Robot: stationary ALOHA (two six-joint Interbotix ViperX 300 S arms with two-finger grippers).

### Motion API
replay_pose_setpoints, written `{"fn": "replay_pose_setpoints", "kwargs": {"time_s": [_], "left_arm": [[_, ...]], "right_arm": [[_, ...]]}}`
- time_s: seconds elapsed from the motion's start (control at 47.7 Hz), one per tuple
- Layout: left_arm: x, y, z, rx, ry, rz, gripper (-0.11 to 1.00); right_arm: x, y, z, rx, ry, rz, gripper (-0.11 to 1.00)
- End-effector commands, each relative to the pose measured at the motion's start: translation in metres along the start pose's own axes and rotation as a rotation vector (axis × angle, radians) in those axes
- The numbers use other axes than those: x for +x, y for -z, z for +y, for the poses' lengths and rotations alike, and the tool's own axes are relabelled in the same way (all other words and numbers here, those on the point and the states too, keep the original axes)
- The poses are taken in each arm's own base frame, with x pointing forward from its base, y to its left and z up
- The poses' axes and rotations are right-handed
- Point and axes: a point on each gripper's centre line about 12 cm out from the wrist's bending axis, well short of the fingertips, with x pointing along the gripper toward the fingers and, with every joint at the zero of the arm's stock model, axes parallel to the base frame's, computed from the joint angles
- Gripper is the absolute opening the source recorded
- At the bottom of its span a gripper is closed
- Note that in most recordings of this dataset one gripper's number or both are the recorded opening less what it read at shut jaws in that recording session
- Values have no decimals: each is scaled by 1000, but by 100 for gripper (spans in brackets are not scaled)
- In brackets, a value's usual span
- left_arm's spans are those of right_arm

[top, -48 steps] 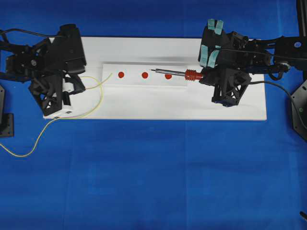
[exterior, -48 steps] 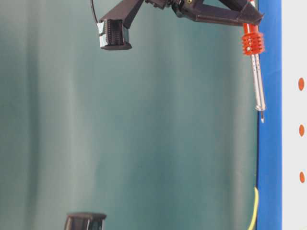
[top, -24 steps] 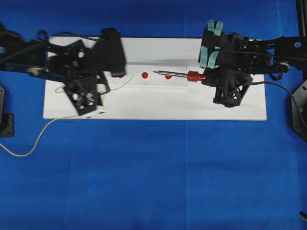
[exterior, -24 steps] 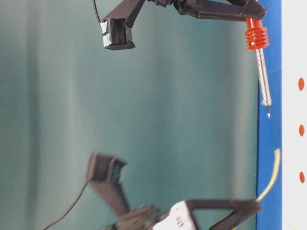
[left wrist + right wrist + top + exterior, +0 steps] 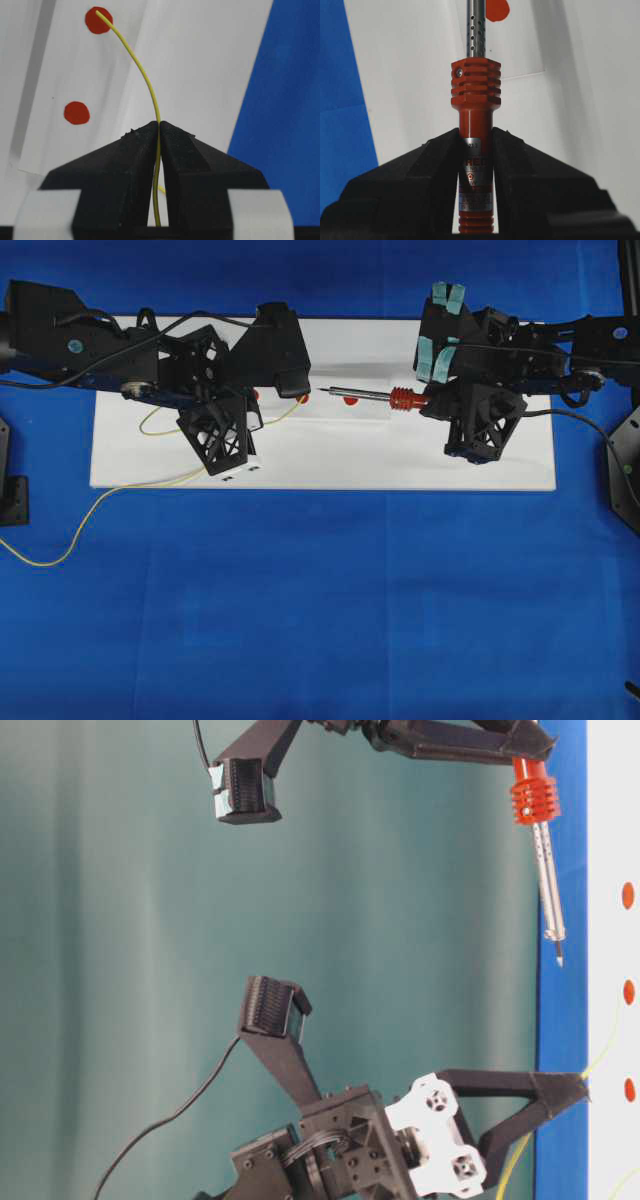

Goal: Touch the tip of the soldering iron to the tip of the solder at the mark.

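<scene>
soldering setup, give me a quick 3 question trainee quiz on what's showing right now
1. True or false: the right gripper is shut on the soldering iron.
2. What does the left gripper hold? A) a black cord B) the solder C) nothing
3. In the left wrist view, the solder's free end lies over what?

Key
1. True; its jaws clamp the red handle.
2. B; the thin yellow wire is pinched between closed jaws.
3. A red mark on the white board.
</scene>
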Motion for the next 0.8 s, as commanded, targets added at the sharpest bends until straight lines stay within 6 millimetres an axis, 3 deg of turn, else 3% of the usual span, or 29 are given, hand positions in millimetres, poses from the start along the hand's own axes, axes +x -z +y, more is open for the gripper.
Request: {"fn": "replay_pose_setpoints", "kwargs": {"time_s": [0.0, 0.503, 0.776], "left_arm": [[-6, -7, 0, 0, 3, -29, 2], [-1, 2, 0, -1, 0, -6, 2], [-1, 2, 0, 1, 1, -8, 2]], "right_arm": [[-2, -5, 1, 0, -2, -21, 6], [4, -12, 2, -2, -2, -15, 6], [18, -18, 2, -9, 7, 13, 6]]}}
